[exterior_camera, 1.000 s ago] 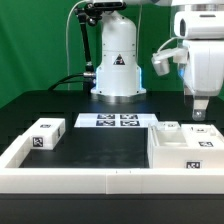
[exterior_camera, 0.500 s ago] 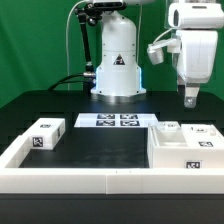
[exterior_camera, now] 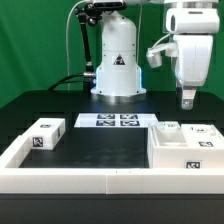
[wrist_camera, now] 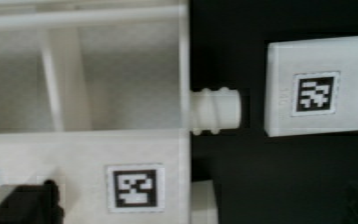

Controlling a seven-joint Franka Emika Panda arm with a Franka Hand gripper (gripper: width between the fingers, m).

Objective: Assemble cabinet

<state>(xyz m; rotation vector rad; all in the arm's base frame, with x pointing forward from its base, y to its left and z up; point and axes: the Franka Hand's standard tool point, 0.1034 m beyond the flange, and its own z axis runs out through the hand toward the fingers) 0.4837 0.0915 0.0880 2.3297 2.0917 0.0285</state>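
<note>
Overhead, the gripper (exterior_camera: 187,99) hangs spread; open air separates it from the cabinet (exterior_camera: 170,158) rim.

The white cabinet (wrist_camera: 87,145), its inside split by a thin partition and a black-and-white tag (wrist_camera: 137,187) on its wall, lies beside a smaller white tagged block (wrist_camera: 345,55) on the dark surface (wrist_camera: 229,40), with a short ribbed peg (wrist_camera: 222,108) in the gap between them and two dark fingers (wrist_camera: 30,203) spread wide apart.

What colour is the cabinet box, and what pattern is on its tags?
The cabinet is white; its tags are square black-and-white patterns. Clearest in the wrist view.
</note>
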